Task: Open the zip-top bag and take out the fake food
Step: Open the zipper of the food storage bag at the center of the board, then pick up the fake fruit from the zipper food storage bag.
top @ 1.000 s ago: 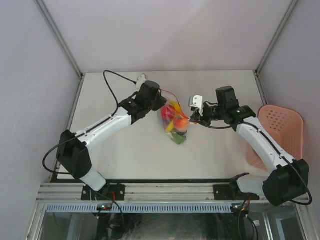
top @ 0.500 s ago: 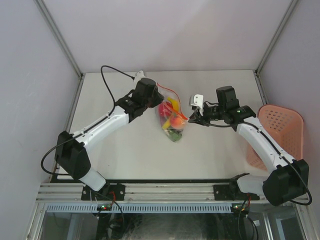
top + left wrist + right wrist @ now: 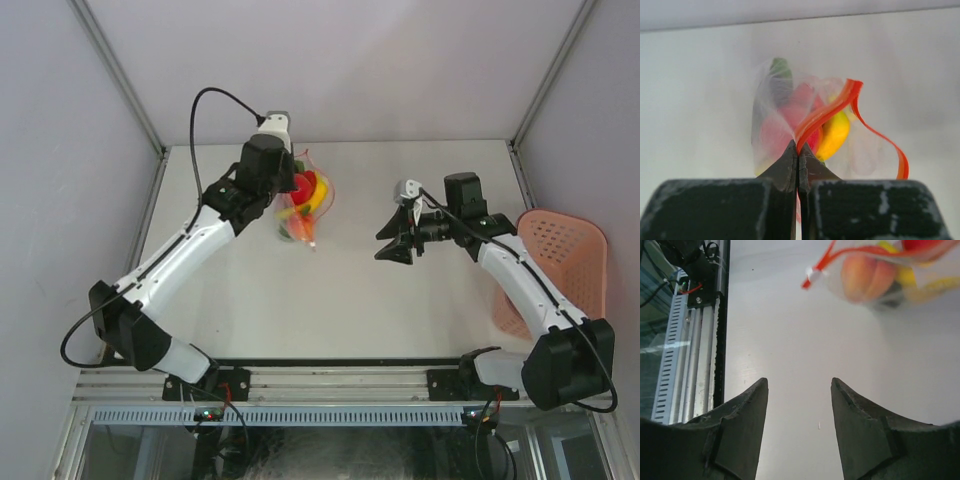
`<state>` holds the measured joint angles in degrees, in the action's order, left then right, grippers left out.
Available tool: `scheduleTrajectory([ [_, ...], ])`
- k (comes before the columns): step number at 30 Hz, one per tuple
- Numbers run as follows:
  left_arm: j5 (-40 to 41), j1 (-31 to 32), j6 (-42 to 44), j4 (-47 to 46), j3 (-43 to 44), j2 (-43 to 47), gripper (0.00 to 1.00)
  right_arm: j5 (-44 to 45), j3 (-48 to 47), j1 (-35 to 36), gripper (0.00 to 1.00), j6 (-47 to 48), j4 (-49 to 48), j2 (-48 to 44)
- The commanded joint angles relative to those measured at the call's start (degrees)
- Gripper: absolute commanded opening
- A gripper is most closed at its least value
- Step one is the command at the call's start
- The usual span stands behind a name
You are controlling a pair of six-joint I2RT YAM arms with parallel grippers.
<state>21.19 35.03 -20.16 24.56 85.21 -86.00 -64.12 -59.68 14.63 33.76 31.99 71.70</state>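
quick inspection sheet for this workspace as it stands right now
surface: white table, no spills seen
job's things: zip-top bag held by the left gripper, red zip strip parted; fake food inside
clutter: pink basket at the table's right edge
grippers: left shut on the bag's edge; right gripper open, apart from the bag
cables: black cable loops high above the left gripper
surroundings: pale walls, metal rail at near edge
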Motion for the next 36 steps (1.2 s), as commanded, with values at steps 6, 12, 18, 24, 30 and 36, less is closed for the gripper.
scheduleTrajectory([
  [6, -21.44, -1.54, 17.46, 2.61, 6.1, -2.28, 0.0, -9.33, 11.7, -1.67, 0.52, -32.67, -34.39, -2.33],
  [12, -32.31, -0.17, 9.25, -1.32, 7.14, -12.02, 0.0, -5.55, 20.03, 0.91, 0.51, -45.38, -57.98, -2.16],
  [18, -35.04, 2.93, 4.23, -5.77, 8.03, -17.93, 0.0, 2.95, 22.58, 2.87, 0.33, -43.41, -60.92, -2.41],
  [24, -36.91, 3.91, -0.7, -12.24, 5.64, -18.04, 0.0, 10.1, 22.9, 3.09, 0.14, -39.16, -57.68, 0.59],
  [30, -38.34, 3.91, -1.96, -14.78, 4.9, -17.86, 0.0, 15.03, 21.85, 2.25, 0.09, -36.15, -54.23, 7.04],
  [36, -39.71, 4.95, -6.47, -22.06, -0.67, -16.99, 0.0, 17.74, 21.11, 1.83, 0.14, -41.72, -58.92, 12.76],
])
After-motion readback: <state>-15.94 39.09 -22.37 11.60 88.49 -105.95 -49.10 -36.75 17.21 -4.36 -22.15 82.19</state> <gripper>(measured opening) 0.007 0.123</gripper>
